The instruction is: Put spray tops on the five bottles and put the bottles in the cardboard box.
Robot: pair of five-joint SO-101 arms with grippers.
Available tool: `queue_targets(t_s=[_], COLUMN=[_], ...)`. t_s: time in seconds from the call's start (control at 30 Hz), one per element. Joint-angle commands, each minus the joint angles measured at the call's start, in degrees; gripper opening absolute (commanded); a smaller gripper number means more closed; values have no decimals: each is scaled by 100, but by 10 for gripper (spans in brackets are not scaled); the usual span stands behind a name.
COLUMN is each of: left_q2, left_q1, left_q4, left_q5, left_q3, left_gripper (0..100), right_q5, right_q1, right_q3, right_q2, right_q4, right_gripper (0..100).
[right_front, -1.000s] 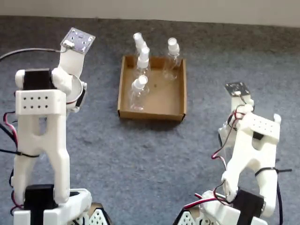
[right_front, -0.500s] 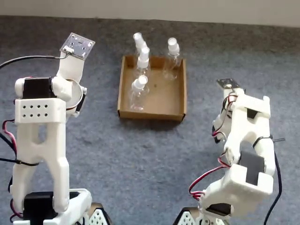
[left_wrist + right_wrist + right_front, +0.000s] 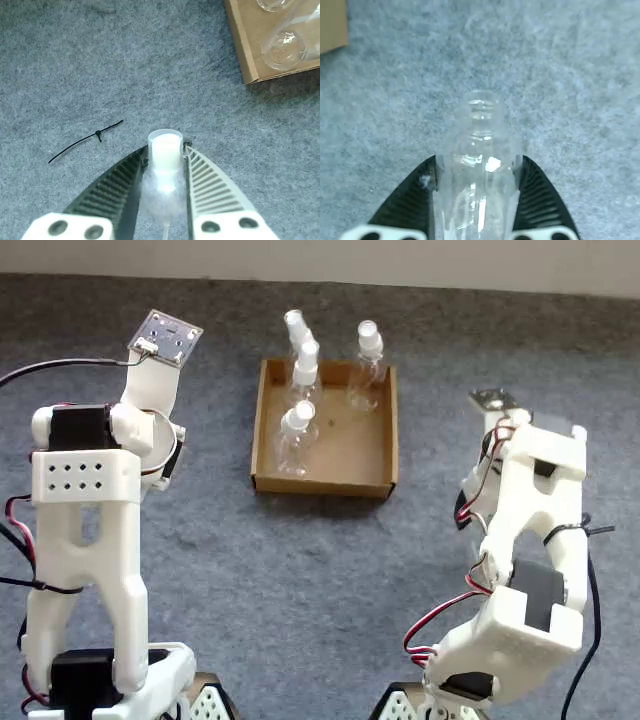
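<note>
Nearest the camera, the left gripper point(image 3: 166, 150) has its ribbed fingers point(image 3: 207, 185) pinching a white spray top point(image 3: 165, 167) from both sides. The top's nozzle end points away from the wrist and its thin tube runs back between the jaws. It is held above the grey felt point(image 3: 75, 60) that covers the table. Just beyond it a black cable tie point(image 3: 85, 141) lies flat on the felt, near the fingertips but apart from them. The right gripper point(image 3: 479, 161) clamps a clear bottle point(image 3: 479, 130) around its body, a black finger point(image 3: 535, 195) pressed to each flank. The bottle's threaded neck is bare and points away from the wrist over open felt. In the high view both arms stand at the near edge, the left arm point(image 3: 85, 470) tall on one side and the right arm point(image 3: 530, 530) folded on the other. Farther off, between and beyond them, sits the box point(image 3: 320, 483), open upward. Its corner also shows in the left wrist view point(image 3: 242, 45). Inside it stand capped bottles: one point(image 3: 297, 437) toward the near left, one point(image 3: 303, 375) behind that, and one point(image 3: 367, 368) at the far right. A fourth point(image 3: 294, 326) rises farthest back, its base hidden behind the second, so I cannot tell whether it stands inside.
</note>
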Motion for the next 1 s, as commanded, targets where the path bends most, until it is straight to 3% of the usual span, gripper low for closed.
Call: queue_targets(t_s=[0.0, 0.17, 0.3, 0.57, 0.77, 0.97], left_q2=[-251, -259, -286, -1552, -2598, -2782], left_q1=[66, 75, 75, 119, 734, 1323], left_q4=[-53, -79, -79, -53, -114, -422], left_q5=[35, 44, 44, 44, 79, 1002], left_q3=[-40, -48, -57, -48, -84, -1059], left_gripper=[8, 8, 8, 8, 8, 5], right_q5=[-176, -800, -1196, -1811, -2400, -2400], right_q1=[-48, -154, -664, -2545, -3653, -4286], right_q3=[-1288, -2809, -2897, -690, 1174, 2818], right_q2=[-110, -321, -1297, -3451, -4804, -5798], right_q4=[699, 1323, 1341, 330, -1253, -2369], right_gripper=[5, 5, 5, 5, 5, 5])
